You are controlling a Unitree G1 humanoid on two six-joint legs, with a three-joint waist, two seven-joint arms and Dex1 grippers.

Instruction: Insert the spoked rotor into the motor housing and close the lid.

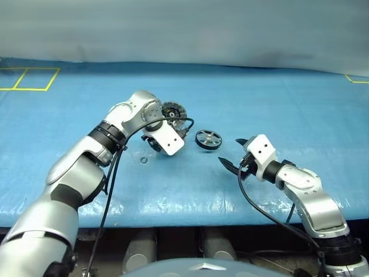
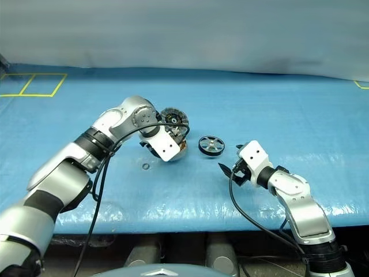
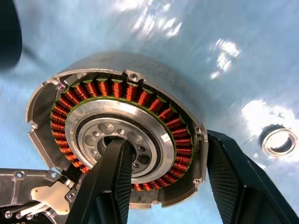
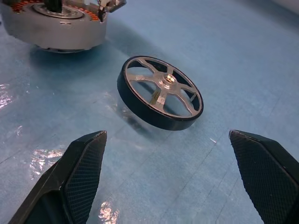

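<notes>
The motor housing [image 3: 140,74], a grey cup with copper windings, lies open side up on the blue table. My left gripper [image 3: 166,140] points down onto it and is shut on its wall, one finger [image 3: 112,172] in the centre hub and the other outside. From the head views the wrist covers most of the housing [image 2: 181,148]. Just behind it the lid [image 1: 171,109] stands tilted, its ribbed face towards me. The spoked rotor [image 1: 207,139], a dark ring with silvery spokes, lies flat to the right of the housing. My right gripper [image 1: 232,151] hovers open a little to the rotor's right, aimed at it, with nothing between its fingers.
A small metal ring [image 1: 143,160] lies on the table left of the housing. Yellow tape lines [image 1: 29,78] mark the far left corner. The blue table cover [image 1: 190,202] ends in a front edge close to my arms, with open surface at the back and right.
</notes>
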